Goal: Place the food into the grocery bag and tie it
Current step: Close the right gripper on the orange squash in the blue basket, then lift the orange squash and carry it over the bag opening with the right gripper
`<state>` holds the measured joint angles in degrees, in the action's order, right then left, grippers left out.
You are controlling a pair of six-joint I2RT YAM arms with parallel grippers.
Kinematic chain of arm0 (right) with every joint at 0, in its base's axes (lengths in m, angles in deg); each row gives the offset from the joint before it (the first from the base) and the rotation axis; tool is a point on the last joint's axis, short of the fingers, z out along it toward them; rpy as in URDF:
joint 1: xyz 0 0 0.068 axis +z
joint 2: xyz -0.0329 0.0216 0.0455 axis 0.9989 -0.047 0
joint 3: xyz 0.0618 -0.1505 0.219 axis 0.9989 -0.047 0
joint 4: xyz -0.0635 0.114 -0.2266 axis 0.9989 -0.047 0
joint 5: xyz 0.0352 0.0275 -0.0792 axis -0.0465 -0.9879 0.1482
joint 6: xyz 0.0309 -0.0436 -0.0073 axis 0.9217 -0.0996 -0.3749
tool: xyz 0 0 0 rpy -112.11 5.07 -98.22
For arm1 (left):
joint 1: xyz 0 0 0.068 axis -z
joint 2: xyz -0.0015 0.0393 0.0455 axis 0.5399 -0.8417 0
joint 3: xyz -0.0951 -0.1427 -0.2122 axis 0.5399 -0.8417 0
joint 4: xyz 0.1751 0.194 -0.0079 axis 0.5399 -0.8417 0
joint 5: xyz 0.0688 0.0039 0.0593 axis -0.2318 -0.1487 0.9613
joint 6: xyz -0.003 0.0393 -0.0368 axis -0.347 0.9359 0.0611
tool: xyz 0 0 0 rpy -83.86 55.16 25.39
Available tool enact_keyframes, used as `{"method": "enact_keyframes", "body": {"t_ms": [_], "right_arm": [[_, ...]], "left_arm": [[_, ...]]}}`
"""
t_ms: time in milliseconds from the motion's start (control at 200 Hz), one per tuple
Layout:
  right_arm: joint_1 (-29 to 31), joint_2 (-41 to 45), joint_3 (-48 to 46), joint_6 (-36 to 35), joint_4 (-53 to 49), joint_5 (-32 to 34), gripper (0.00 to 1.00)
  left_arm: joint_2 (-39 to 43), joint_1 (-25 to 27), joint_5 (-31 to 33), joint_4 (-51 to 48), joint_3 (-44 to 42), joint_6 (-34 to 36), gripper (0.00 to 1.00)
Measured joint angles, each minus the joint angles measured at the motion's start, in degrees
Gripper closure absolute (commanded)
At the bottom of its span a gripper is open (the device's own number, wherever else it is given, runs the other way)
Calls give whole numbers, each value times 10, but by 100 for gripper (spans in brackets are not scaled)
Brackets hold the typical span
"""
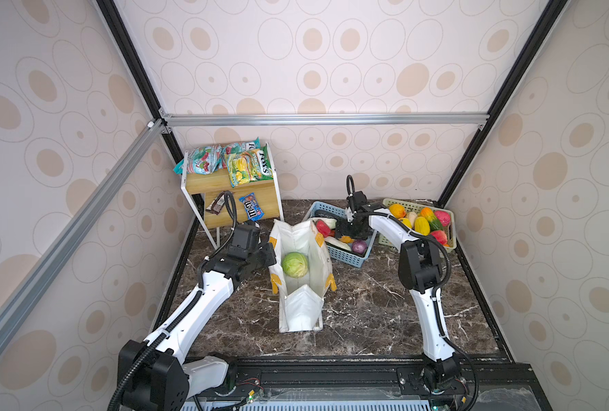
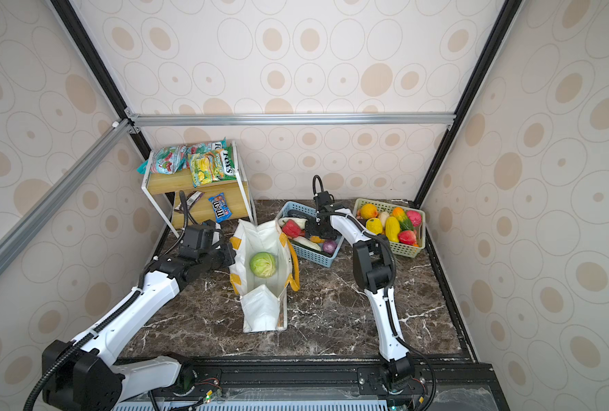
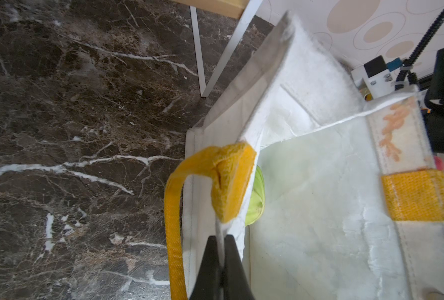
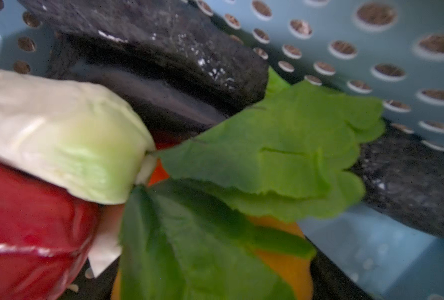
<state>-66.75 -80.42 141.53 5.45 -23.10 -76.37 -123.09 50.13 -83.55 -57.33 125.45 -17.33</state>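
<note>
The left gripper (image 3: 220, 240) is clamped shut on the grocery bag (image 1: 301, 309) rim. The right gripper (image 1: 351, 233) stands open inside the blue basket (image 1: 353, 261).

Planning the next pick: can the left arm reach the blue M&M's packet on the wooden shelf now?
Probably not: the left gripper is shut on the white fabric grocery bag's rim and must let go first; the packet itself lies uncovered.

Both top views look steeply down from high over the whole worktop (image 1: 367, 302) (image 2: 331, 302). The left wrist view sits close on the grocery bag (image 3: 319, 207), and the right wrist view close inside the blue basket (image 4: 371, 246).
</note>
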Motion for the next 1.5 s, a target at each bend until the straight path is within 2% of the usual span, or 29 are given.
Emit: {"method": "enact_keyframes", "body": {"t_ms": [475,1080,1500], "right_arm": [[0,58,-1,2,-9,-13,16],[2,195,-45,2,-11,-25,16],[49,294,-105,2,-13,-30,16]], "left_arm": [[2,0,-4,3,0,0,100],[6,0,-11,9,0,0,100],[14,0,-14,9,0,4,100]]}}
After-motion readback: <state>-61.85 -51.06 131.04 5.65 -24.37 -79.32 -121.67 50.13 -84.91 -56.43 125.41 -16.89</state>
